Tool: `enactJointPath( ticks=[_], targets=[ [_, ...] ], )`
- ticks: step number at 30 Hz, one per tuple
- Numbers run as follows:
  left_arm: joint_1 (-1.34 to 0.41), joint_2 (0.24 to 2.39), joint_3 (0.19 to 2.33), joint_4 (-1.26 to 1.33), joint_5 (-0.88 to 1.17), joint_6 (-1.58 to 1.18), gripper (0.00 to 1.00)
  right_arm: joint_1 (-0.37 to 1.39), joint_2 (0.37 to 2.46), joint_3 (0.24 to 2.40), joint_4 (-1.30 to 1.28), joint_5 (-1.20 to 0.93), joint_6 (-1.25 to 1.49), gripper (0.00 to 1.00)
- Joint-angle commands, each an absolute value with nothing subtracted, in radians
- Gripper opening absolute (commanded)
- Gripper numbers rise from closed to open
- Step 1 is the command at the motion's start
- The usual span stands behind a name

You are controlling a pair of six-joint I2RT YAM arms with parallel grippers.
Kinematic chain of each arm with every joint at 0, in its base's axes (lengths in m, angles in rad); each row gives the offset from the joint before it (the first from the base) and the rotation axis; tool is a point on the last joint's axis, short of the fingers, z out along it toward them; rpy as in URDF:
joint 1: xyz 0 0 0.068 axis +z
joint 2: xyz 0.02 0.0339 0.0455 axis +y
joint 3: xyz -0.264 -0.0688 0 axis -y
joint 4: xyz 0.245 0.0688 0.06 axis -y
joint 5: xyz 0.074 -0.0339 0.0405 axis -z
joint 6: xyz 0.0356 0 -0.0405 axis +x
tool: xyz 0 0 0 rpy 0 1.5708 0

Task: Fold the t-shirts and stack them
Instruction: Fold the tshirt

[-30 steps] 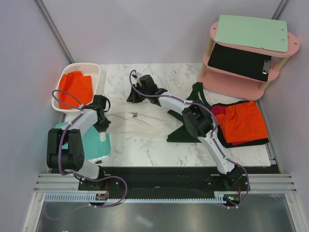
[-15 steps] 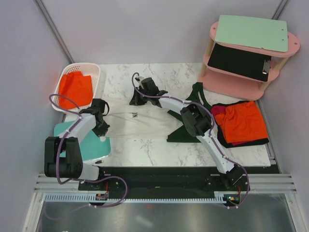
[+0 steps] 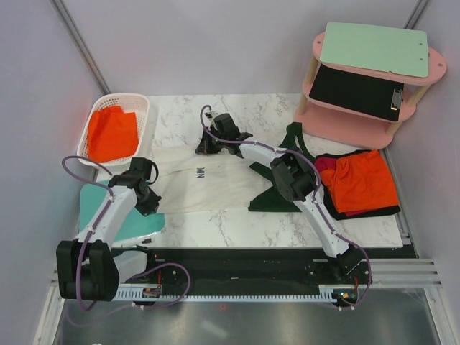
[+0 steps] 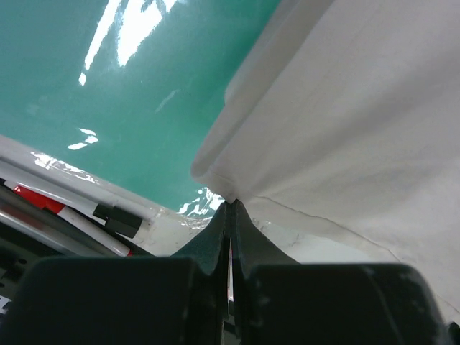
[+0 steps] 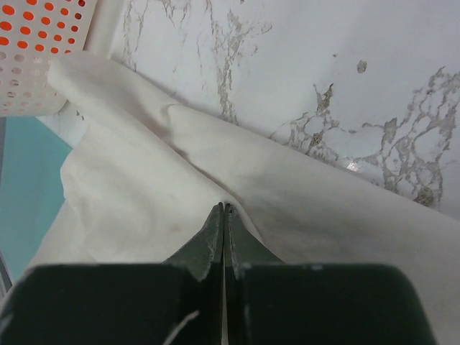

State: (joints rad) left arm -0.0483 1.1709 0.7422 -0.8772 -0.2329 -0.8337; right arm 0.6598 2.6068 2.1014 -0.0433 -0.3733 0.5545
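Note:
The cream-white t-shirt (image 3: 208, 183) lies stretched across the marble table, its small dark lettering facing up. My left gripper (image 3: 147, 203) is shut on its near left corner (image 4: 231, 198), over the teal mat. My right gripper (image 3: 205, 146) is shut on its far edge (image 5: 224, 203), where the cloth puckers at the fingertips. The dark green t-shirt (image 3: 280, 194) lies crumpled to the right, partly under my right arm.
A white basket (image 3: 136, 104) holding orange cloth stands at the far left. A teal mat (image 3: 118, 223) lies at the near left. A pile of orange and dark cloth (image 3: 363, 183) sits at the right, below a pink shelf (image 3: 359, 115).
My left gripper has pulled the shirt's left corner toward the near edge. My right gripper shifted slightly right. The shirt now lies more slanted and stretched.

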Motion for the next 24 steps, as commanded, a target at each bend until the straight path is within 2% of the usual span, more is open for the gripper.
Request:
enactJointPath(
  ticks=[1, 5, 6, 7, 8, 9, 11, 15, 18, 21, 22, 23, 24],
  targets=[
    [-0.077, 1.112, 0.729, -0.946, -0.21, -0.919, 0.02, 0.65, 2.615, 2.083, -0.008, -0.393, 0.555, 0.0],
    [-0.104, 1.108, 0.745, -0.991, -0.219, -0.946, 0.03, 0.644, 2.6, 2.063, -0.008, -0.393, 0.548, 0.0],
    [-0.104, 1.112, 0.747, -0.989, -0.218, -0.945, 0.09, 0.64, 2.589, 2.057, -0.006, -0.393, 0.543, 0.0],
    [-0.106, 1.115, 0.75, -0.988, -0.209, -0.94, 0.17, 0.638, 2.582, 2.043, -0.008, -0.396, 0.538, 0.0],
    [-0.106, 1.117, 0.755, -0.989, -0.209, -0.936, 0.63, 0.637, 2.57, 2.033, -0.008, -0.396, 0.534, 0.0],
    [-0.106, 1.115, 0.756, -0.988, -0.21, -0.931, 0.76, 0.634, 2.539, 2.02, -0.008, -0.396, 0.528, 0.0],
    [-0.106, 1.111, 0.767, -0.989, -0.233, -0.925, 0.92, 0.632, 2.495, 1.976, -0.008, -0.387, 0.503, 0.0],
    [-0.106, 1.1, 0.804, -0.936, -0.262, -0.897, 0.97, 0.627, 2.322, 1.885, -0.009, -0.342, 0.448, 0.0],
    [-0.106, 1.15, 0.885, -0.868, -0.256, -0.842, 0.95, 0.611, 2.18, 1.792, -0.04, -0.284, 0.394, 0.0],
    [-0.106, 1.271, 0.975, -0.819, -0.272, -0.798, 0.83, 0.566, 2.05, 1.688, -0.083, -0.195, 0.367, 0.0],
    [-0.106, 1.31, 1.003, -0.792, -0.27, -0.77, 0.51, 0.551, 2.024, 1.643, -0.098, -0.166, 0.364, 0.0],
    [-0.106, 1.397, 1.035, -0.782, -0.268, -0.753, 0.23, 0.514, 2.002, 1.625, -0.116, -0.141, 0.356, 0.0],
    [-0.107, 1.445, 1.105, -0.778, -0.27, -0.746, 0.02, 0.496, 1.971, 1.612, -0.173, -0.108, 0.353, 0.0]
  ],
)
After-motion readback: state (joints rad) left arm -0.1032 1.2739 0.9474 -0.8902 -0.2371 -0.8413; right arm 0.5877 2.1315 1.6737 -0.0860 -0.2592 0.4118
